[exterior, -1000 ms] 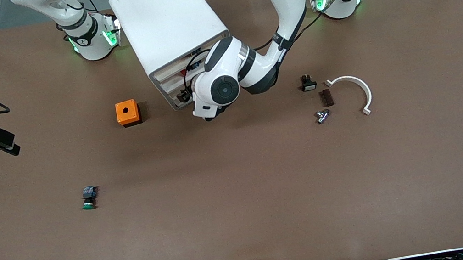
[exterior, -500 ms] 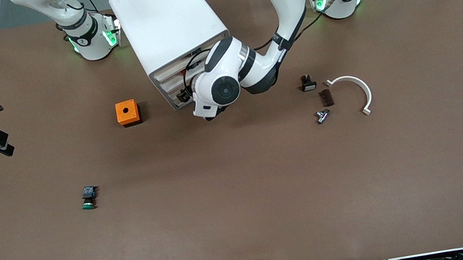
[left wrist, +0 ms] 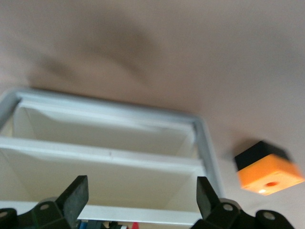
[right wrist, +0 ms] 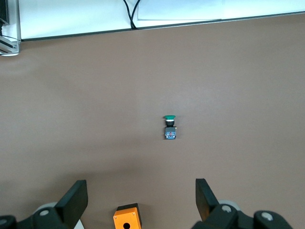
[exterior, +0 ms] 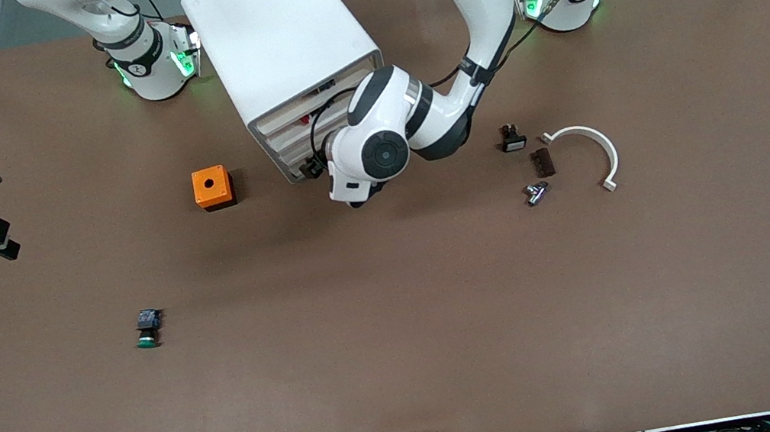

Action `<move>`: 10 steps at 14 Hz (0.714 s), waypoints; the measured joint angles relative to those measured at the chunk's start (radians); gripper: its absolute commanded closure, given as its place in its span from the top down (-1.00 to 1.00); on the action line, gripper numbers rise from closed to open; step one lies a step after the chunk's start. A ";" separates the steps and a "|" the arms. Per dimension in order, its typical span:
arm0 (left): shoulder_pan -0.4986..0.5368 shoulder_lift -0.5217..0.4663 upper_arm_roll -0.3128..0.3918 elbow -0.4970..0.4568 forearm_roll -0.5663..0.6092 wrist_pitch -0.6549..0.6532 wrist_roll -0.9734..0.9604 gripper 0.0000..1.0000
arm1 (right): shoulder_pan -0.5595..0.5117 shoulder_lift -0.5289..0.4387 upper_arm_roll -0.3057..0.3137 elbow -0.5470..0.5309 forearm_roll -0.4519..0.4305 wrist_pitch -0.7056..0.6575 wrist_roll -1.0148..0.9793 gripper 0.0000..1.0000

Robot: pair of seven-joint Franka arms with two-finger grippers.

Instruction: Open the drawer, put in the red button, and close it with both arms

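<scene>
Hovering right at the cabinet front, the left gripper has its fingers spread wide w/ nothing between them, the drawer sitting just ahead of the tips, apparently only a little way out if at all; in the front view the wrist hides most of the contact spot so I can't tell if anything touches. A speck of red shows low between the fingers in the left wrist view, probably the red button already inside a drawer, but too little is visible to be sure. No red button lies on the table; only the green button ahead of the right gripper, which waits well off over the right arm's end of the table, fingers also spread, empty. The orange box sits just under it in its wrist view. My read: open + place steps likely done, closing step underway or about to start; the right arm hasn't joined yet.
</scene>
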 measured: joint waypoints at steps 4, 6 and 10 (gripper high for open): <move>0.105 -0.089 0.053 0.015 0.117 0.000 0.000 1.00 | 0.000 0.000 -0.002 0.001 0.000 -0.014 0.000 1.00; 0.172 -0.139 0.073 0.024 0.142 0.000 0.017 1.00 | -0.001 0.000 -0.003 0.002 0.000 -0.035 0.000 1.00; 0.298 -0.265 0.074 0.032 0.343 -0.055 0.088 1.00 | -0.001 0.000 -0.004 0.003 0.000 -0.068 0.000 1.00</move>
